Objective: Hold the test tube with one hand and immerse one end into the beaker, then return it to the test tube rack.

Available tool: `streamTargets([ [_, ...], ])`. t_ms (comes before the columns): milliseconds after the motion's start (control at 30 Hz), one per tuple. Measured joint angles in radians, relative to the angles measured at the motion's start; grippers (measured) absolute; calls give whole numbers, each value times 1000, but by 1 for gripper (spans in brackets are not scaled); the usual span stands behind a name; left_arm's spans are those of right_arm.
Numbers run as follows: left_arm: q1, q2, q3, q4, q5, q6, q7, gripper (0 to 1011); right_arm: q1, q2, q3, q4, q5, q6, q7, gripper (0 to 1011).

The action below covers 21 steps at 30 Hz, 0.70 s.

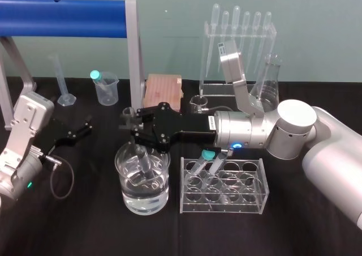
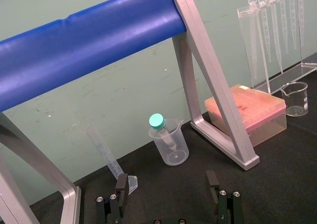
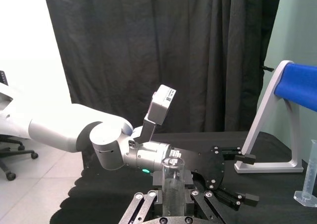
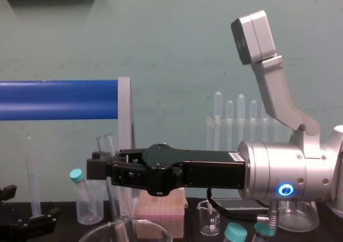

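On your desk (image 1: 85, 227) the test tube rack (image 1: 249, 202) stands just right of the beaker (image 1: 145, 202). Your left gripper (image 1: 85, 128) rests apart, jaws open. Your right gripper (image 1: 129, 122) has its jaws gripping the test tube (image 1: 143, 161), tilted, lower end inside the beaker.

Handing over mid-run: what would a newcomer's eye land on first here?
The right gripper, at centre, holds the slim clear glass test tube tilted, its lower end inside the wide clear glass beaker. A thick blue bar spans the back left; the left gripper sits parked, open, at the left.
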Motion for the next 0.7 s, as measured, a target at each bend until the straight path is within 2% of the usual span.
streamTargets([
  [700, 0, 0, 0, 0, 0, 0, 0, 1000, 0, 0, 0, 0, 0, 0, 0, 225],
])
